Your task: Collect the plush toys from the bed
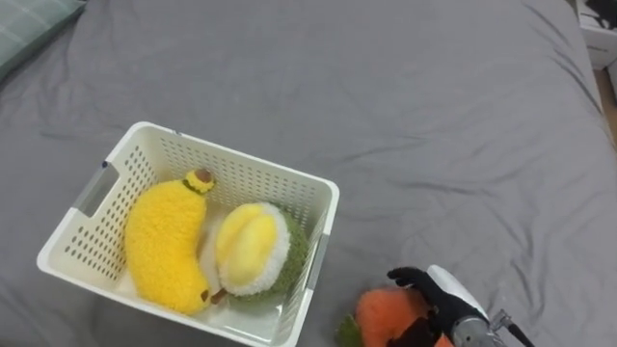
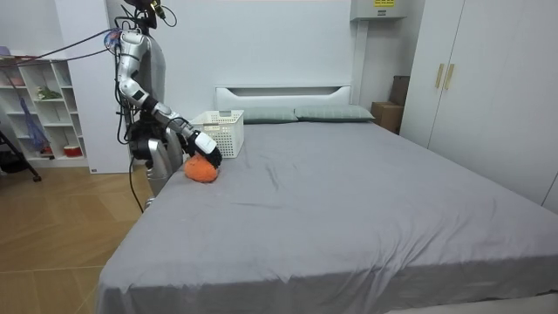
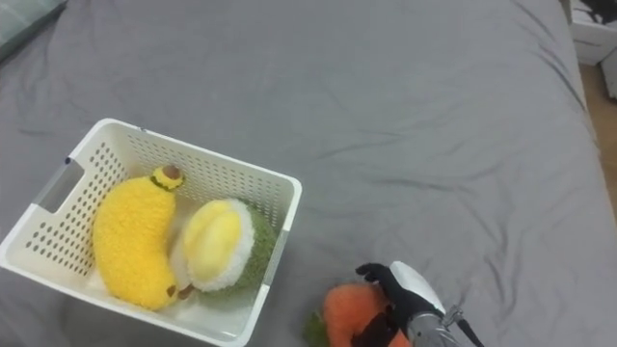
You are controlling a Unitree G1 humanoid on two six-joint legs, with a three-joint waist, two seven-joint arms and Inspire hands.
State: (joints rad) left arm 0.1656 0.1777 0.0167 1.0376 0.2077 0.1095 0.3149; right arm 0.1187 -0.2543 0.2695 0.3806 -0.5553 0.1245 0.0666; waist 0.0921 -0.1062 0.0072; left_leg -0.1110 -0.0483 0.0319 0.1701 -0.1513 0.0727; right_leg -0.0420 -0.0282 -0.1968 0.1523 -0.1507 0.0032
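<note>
1. We saw a white basket (image 1: 253, 179) lying on the grey bed (image 1: 434, 116), and we took every place from it.
2. Inside the basket, a yellow banana plush (image 1: 164, 241) lay along its left side, touching a round yellow-and-green plush (image 1: 253, 249) on its right.
3. Just beyond the basket's right wall, near its front corner, an orange plush toy (image 1: 384, 313) with a green tuft rested on the sheet, outside the basket.
4. Our right hand (image 1: 445, 295) sat on that orange toy's far side from the basket, its dark fingers open over the top of the toy and starting to close on it.
5. In the room view, we stood at the bedside next to the basket, leaning over the toy.
</note>
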